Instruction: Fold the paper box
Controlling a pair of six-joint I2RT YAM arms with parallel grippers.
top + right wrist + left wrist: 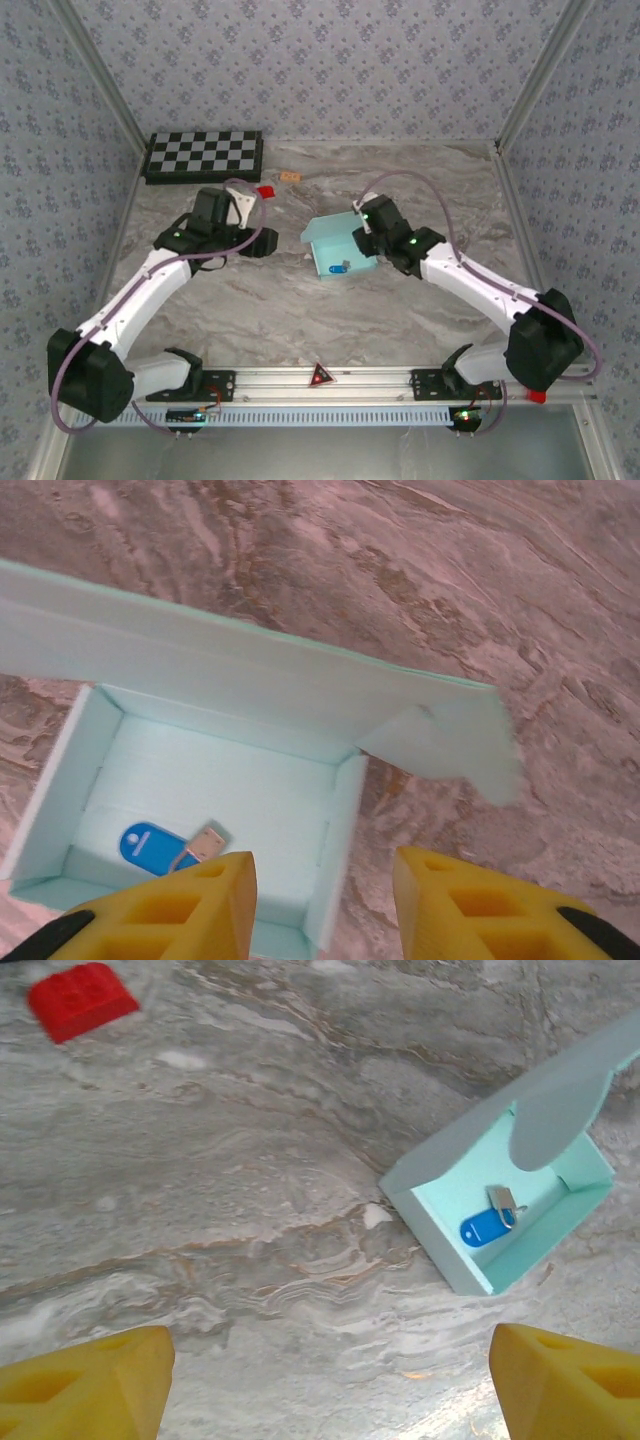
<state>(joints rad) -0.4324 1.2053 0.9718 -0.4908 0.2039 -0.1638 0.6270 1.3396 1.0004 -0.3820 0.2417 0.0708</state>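
The paper box is pale aqua card and stands on the marble table with its lid flap raised. A blue key tag with a small metal padlock lies inside it. In the right wrist view my right gripper is open. One yellow finger is over the paper box interior, the other outside its side wall. The blue tag lies beside the inner finger. In the top view the right gripper is at the box's right edge. My left gripper hangs open left of the box. The left wrist view has the left gripper above bare table, with the paper box ahead to the right.
A red brick lies behind the left gripper, and in the left wrist view the red brick is at the top left. A black-and-white checkerboard lies at the back left, with a small orange piece near it. Patterned walls close in the table.
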